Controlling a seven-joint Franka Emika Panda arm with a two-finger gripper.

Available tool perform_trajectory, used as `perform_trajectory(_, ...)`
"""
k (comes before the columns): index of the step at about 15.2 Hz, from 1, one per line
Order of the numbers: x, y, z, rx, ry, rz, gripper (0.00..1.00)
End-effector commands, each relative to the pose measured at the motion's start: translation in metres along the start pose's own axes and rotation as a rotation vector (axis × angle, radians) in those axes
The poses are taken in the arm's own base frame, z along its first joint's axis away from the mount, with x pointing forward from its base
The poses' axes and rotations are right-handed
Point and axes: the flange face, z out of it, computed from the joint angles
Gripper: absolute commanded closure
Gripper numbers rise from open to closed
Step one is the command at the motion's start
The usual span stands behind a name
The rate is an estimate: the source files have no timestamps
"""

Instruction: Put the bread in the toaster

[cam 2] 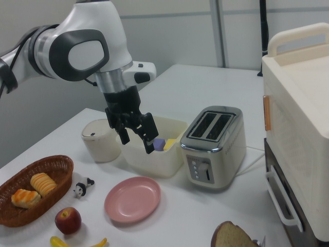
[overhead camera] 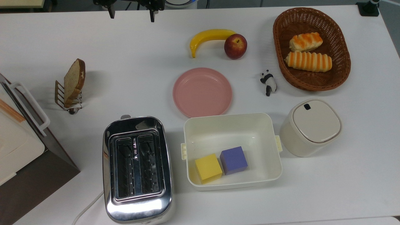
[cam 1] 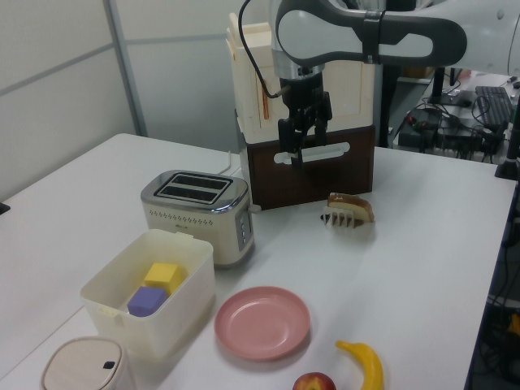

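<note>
Overhead, I see the bread [overhead camera: 74, 82] standing on edge in a small wire rack [overhead camera: 67, 99] near the top view's left side, well apart from the toaster [overhead camera: 137, 168], which sits at the top view's lower edge with both black slots unfilled. My gripper [cam 2: 137, 138] hangs above the table [overhead camera: 125, 68] with its two fingers spread wide and nothing between them; in the left view it hangs in front of a brown and cream cabinet [cam 1: 313, 166]. Beside the toaster, at the top view's right, a white bin [overhead camera: 231, 125] holds a yellow block [overhead camera: 208, 167] and a purple block [overhead camera: 233, 160]. A pink plate [overhead camera: 202, 92] lies just beyond the bin. A banana [overhead camera: 209, 37] touches an apple [overhead camera: 235, 46]. A wicker basket [overhead camera: 342, 62] holds two striped rolls [overhead camera: 307, 61].
</note>
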Motion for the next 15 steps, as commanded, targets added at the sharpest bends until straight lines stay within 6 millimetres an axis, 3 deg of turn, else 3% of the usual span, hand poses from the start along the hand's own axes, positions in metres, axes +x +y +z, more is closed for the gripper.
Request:
perform_trajectory(1, -0.011, 0.004, -0.001, 0.002, -0.02, -0.048, 0.0)
perform_trajectory(11, -0.012, 0.015, 0.007, -0.023, -0.044, -0.113, 0.0)
perform_trajectory(15, -0.014, 0.042, 0.023, -0.071, -0.089, -0.205, 0.0)
